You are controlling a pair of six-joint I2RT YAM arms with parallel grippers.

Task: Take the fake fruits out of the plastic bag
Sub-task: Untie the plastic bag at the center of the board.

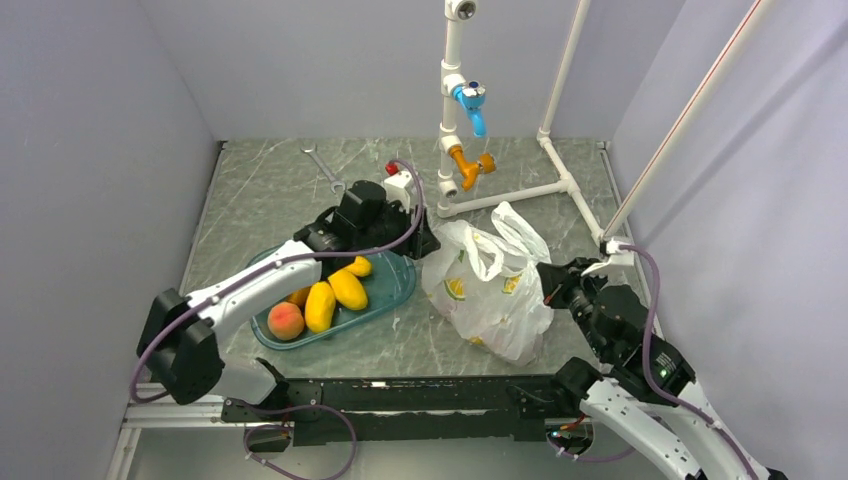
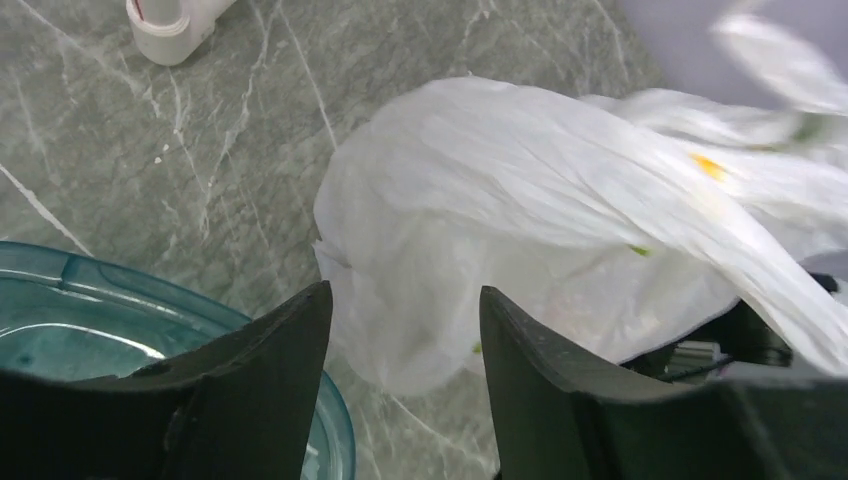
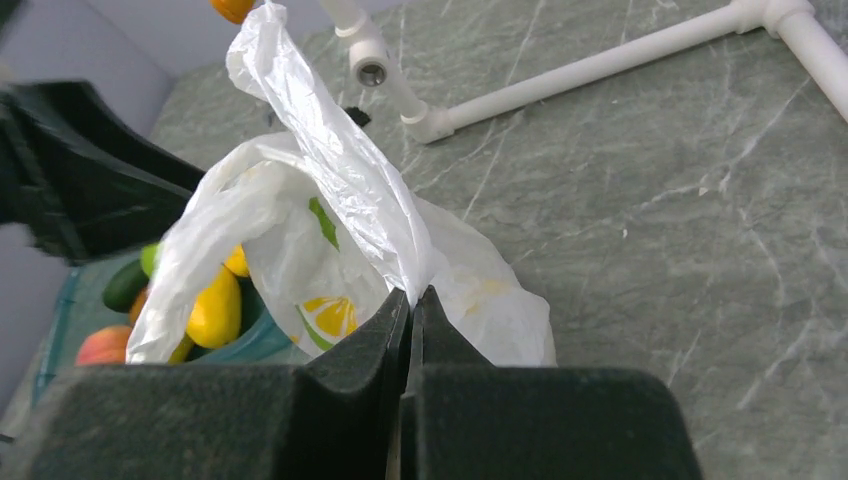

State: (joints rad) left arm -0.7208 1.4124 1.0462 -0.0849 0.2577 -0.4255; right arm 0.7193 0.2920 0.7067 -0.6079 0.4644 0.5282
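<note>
Beside the teal tray (image 2: 70,340), pinching the plastic bag (image 3: 300,250) tight in the right gripper (image 3: 412,300), seemingly steadying it for the wide-spread left gripper (image 2: 405,305)

No lettering, brand name, number or sign can be read in any of the three views. The only printing on show is on the plastic bag (image 3: 300,250). It is a yellow-orange citrus-slice picture (image 3: 333,316) with a green leaf shape (image 3: 322,222) above it. Both lie just left of the pinched fingertips of the right gripper (image 3: 412,297), and neither carries a legible word. From overhead, two such slice prints show on the bag's side, also without text.
</note>
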